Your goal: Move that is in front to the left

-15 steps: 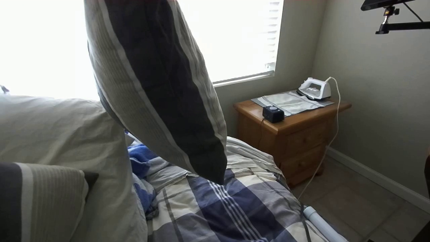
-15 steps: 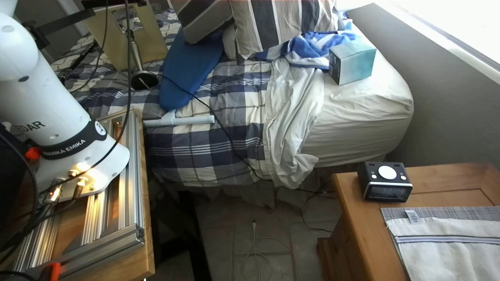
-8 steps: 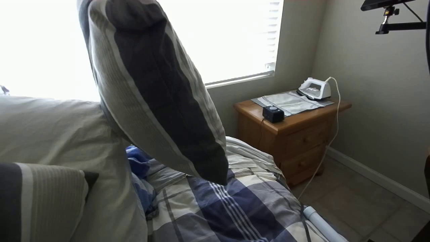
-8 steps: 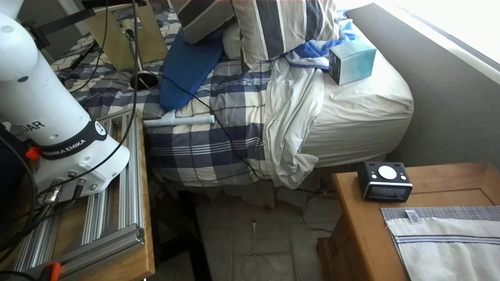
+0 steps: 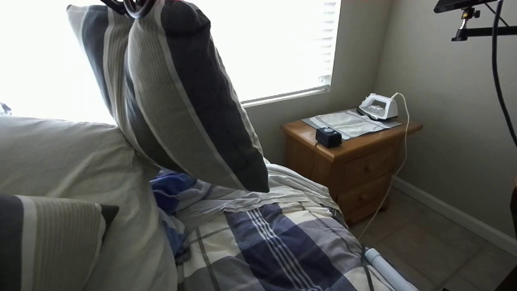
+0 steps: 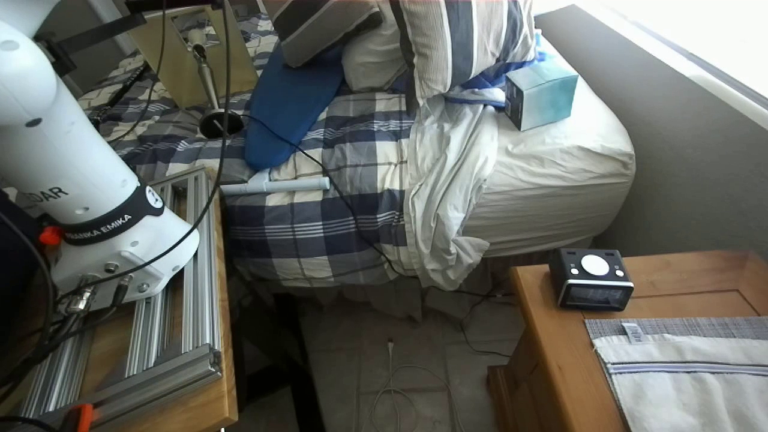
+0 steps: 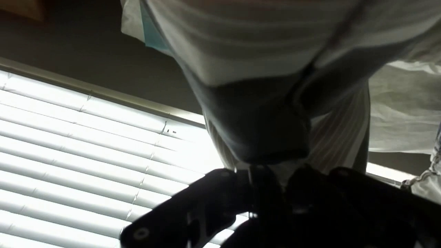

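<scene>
A large cushion with grey, beige and dark stripes [image 5: 194,97] hangs tilted above the bed in an exterior view. Its lower part also shows at the top edge of an exterior view [image 6: 462,48]. My gripper [image 5: 135,8] is at the cushion's top edge, which is pinched and creased there. In the wrist view the dark fingers [image 7: 272,175] are close together on the cushion's fabric [image 7: 248,69]; the exact grip point is very dark. The cushion's lower corner hangs over the plaid bed cover [image 5: 266,250]. In an exterior view the gripper is out of frame above.
A beige pillow [image 5: 72,157] and another striped cushion [image 5: 60,242] lie at the left. A teal box [image 6: 543,99] and a blue towel [image 6: 480,90] are on the bed. A blue ironing board [image 6: 294,108] lies nearby. A nightstand [image 5: 355,161] holds a clock [image 5: 328,137] and iron [image 5: 379,107].
In one view the cushion's upper part has moved left and down and its lower corner has risen, with my gripper coming into frame. In another view the cushion has shifted right, towards the box.
</scene>
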Robot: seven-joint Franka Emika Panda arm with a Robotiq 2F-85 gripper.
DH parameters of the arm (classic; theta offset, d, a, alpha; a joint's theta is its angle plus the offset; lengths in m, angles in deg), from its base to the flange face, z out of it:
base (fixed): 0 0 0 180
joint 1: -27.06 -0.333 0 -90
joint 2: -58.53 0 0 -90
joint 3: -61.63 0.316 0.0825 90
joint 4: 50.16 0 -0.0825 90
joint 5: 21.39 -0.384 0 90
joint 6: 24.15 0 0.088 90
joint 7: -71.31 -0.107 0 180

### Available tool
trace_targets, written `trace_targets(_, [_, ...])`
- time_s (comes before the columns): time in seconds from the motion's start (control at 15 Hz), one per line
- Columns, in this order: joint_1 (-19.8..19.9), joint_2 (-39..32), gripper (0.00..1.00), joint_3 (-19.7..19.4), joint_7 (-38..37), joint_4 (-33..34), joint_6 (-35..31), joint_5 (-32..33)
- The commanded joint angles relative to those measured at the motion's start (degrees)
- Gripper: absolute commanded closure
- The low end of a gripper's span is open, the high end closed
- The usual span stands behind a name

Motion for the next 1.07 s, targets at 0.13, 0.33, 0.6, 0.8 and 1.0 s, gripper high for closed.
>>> trace_targets(0.13, [1.1,-3.21,0.98,-4.98,-6.85,5.65,-6.58,1.9])
trace_targets(0.33, [0.95,-4.52,0.98,-7.63,-10.52,5.87,-10.41,2.46])
trace_targets(0.6, [-0.05,-6.96,0.98,-11.27,-13.14,5.94,-15.56,3.77])
trace_targets(0.8, [-1.18,-8.58,0.98,-12.84,-14.59,5.67,-17.28,3.73])
trace_targets(1.0, [-2.4,-8.89,0.66,-12.95,-14.32,4.97,-15.95,2.38])
